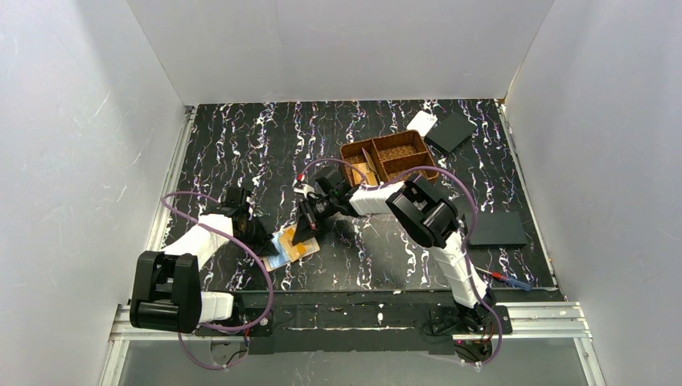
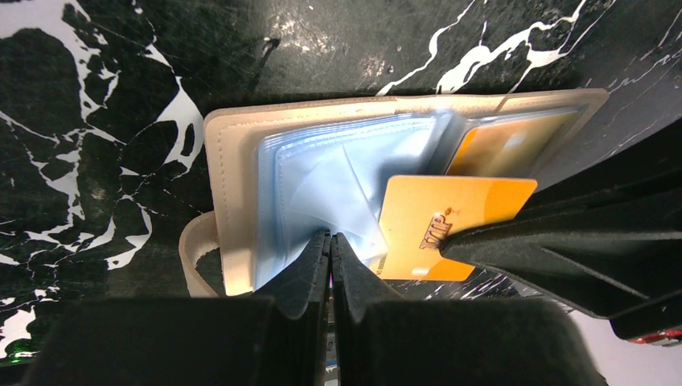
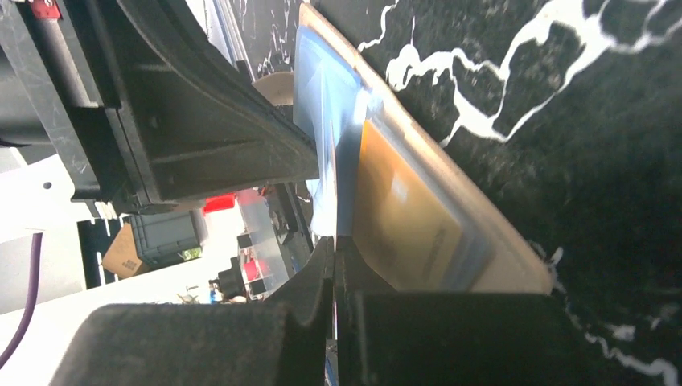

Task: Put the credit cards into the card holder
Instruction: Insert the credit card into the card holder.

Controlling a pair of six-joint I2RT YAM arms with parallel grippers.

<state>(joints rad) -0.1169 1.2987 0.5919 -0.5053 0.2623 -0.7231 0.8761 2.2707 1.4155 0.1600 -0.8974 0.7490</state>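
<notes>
Card holder (image 2: 233,161) lies open near the table's (image 1: 241,145) front edge. Left gripper (image 2: 330,240) clenches its clear sleeve, and right gripper (image 3: 335,243) pinches a credit card (image 2: 450,213) over the pocket edge.

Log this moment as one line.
left gripper: shut, tips on wallet sleeve | right gripper: shut on card | card: over open wallet, mostly outside sleeves

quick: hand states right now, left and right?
Left hand: closed, tips on the clear blue plastic sleeve of the open tan bifold card holder; a pinch cannot be told.
Right hand: closed, holding a thin orange rectangular credit card.
</notes>
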